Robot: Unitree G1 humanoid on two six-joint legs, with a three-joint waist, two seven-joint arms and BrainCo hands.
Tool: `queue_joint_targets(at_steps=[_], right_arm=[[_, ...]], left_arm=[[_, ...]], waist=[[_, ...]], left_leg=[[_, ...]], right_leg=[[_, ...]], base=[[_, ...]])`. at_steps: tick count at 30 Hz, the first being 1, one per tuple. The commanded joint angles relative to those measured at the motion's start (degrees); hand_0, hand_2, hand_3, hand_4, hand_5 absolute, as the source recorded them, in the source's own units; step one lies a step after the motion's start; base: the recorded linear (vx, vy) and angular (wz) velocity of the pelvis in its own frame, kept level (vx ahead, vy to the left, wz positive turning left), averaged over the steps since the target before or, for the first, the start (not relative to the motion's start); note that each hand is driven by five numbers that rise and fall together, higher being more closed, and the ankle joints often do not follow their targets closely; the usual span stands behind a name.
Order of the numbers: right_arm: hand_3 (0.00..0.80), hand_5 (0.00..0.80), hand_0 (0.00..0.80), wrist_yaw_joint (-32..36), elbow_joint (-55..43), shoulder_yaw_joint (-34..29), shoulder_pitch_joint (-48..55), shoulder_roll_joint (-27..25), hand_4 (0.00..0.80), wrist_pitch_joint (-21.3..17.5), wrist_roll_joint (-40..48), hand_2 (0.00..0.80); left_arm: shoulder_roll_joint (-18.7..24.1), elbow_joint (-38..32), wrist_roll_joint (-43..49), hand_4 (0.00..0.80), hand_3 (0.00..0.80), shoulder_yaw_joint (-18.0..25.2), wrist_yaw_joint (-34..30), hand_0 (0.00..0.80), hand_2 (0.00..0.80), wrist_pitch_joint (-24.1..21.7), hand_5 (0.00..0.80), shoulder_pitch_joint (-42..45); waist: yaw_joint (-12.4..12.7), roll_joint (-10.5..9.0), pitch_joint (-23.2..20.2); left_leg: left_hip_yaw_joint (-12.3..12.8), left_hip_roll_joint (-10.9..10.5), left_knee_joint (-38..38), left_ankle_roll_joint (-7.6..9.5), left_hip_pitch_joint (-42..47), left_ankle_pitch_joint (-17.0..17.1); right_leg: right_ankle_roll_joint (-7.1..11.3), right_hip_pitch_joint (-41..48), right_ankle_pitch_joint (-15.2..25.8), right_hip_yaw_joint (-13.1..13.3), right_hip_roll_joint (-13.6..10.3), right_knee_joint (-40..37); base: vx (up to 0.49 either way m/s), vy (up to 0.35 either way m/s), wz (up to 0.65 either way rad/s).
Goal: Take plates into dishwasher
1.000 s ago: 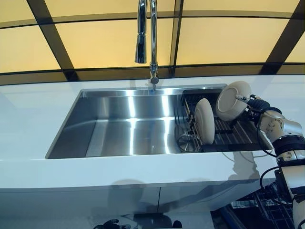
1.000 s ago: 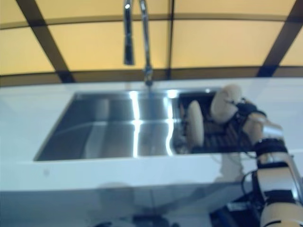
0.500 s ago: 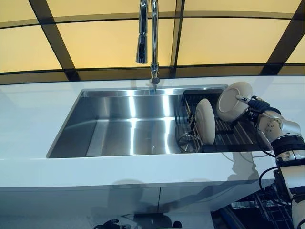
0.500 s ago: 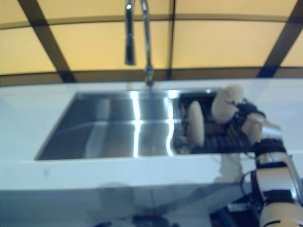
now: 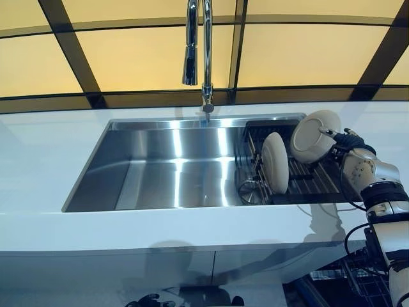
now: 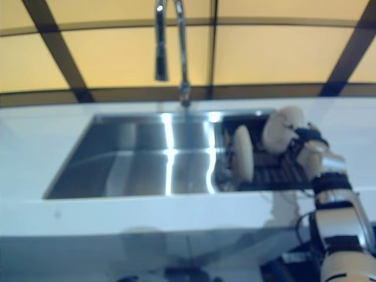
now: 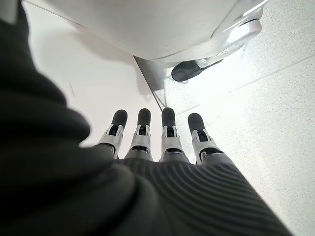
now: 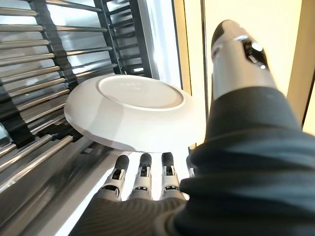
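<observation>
Two white plates stand in a black dish rack [image 5: 319, 185] at the right end of the steel sink [image 5: 172, 169]. One plate [image 5: 275, 162] stands on edge at the rack's left side. The other plate [image 5: 312, 135] leans tilted at the rack's back right, its underside facing my right hand [image 5: 348, 144]. In the right wrist view the straight fingers [image 8: 142, 172] reach under this plate's [image 8: 135, 115] rim and the thumb [image 8: 236, 54] stands straight beside it. My left hand [image 7: 157, 142] shows in its wrist view and at the bottom edge of the left eye view, fingers straight, pointing at the floor.
A tall chrome faucet [image 5: 201, 51] rises behind the sink's middle. A white counter [image 5: 38, 153] surrounds the sink. A dark wire rack [image 5: 361, 281] shows below the counter at the lower right.
My right hand and forearm have shifted slightly at the tilted plate. The plates have stayed in place.
</observation>
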Motion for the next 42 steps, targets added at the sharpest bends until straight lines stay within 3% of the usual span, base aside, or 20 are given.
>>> queue_joint_targets(at_steps=[1,10,18,42], right_arm=[[0.0,0.0,0.0,-2.71,1.37,1.38,-5.0,-0.49,0.0,-5.1,-0.95,0.0],[0.0,0.0,0.0,-3.04,2.15,0.84,-4.38,-1.22,0.0,-4.45,-1.3,0.0],[0.0,0.0,0.0,3.72,7.22,2.28,-5.13,-3.41,0.0,-0.72,-3.34,0.0],[0.0,0.0,0.0,5.09,11.96,2.81,-8.58,-6.08,0.0,-0.34,-4.74,0.0]], left_arm=[[0.52,1.65,-0.94,0.0,0.0,-4.59,0.1,0.0,0.0,-0.9,0.0,-2.75],[0.65,1.63,-0.89,0.0,0.0,-4.46,-0.09,0.0,0.0,-0.87,0.0,-2.93],[0.89,1.97,-0.49,0.0,0.0,-4.36,-0.2,0.0,0.0,-0.77,0.0,-3.11],[1.4,1.39,-0.5,0.0,0.0,-5.48,-0.26,0.0,0.0,-0.88,0.0,-2.68]], waist=[[1.65,-2.96,-0.52],[1.55,-2.9,-0.52],[1.78,-3.03,-0.67],[2.52,-2.73,0.03]], left_leg=[[2.48,-0.48,0.55,0.58,-2.03,1.62],[2.6,-0.54,0.61,0.63,-2.06,1.5],[2.31,-0.56,0.39,0.64,-2.12,1.53],[1.68,-0.47,0.46,0.53,-2.29,1.81]], right_leg=[[2.28,3.64,-3.28,1.64,-2.06,1.69],[2.35,3.52,-3.25,1.77,-2.14,1.7],[2.35,3.49,-3.27,1.58,-2.1,1.61],[2.32,3.42,-3.28,1.09,-2.11,1.86]], base=[[0.0,0.0,0.0],[0.0,0.0,0.0],[0.0,0.0,0.0],[0.0,0.0,0.0]])
